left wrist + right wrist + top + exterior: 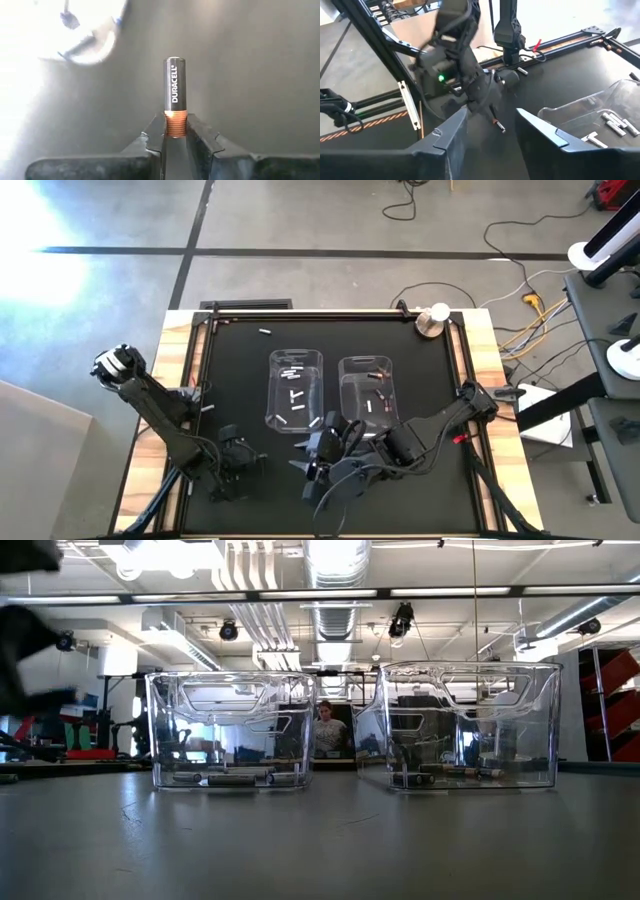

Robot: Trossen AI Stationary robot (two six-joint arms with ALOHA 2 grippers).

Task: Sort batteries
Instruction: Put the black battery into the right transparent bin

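Observation:
My left gripper (175, 124) is over the near left of the black mat (235, 468), shut on a dark battery (175, 85) with a copper end. The right wrist view also shows this battery (498, 125) below the left gripper. My right gripper (490, 137) hovers open near the mat's front middle (320, 455), just in front of the bins, with nothing between its fingers. The left clear bin (295, 388) holds several white batteries (292, 370) on its floor. The right clear bin (367, 390) holds dark ones (378, 392). One loose battery (265, 332) lies on the mat at the far left. My left gripper pinches the battery's copper end (175, 126) between its two fingertips. The fingers slant down from the near left, and the battery runs on along their line, its dark body sticking out past the tips. It looks clear of the mat.
A small round silvery object (432, 320) sits at the mat's far right corner. The mat has a black frame with wooden strips (478, 360) along the sides. Both bins (232, 730) (470, 725) stand side by side mid-table, with bare mat in front of them.

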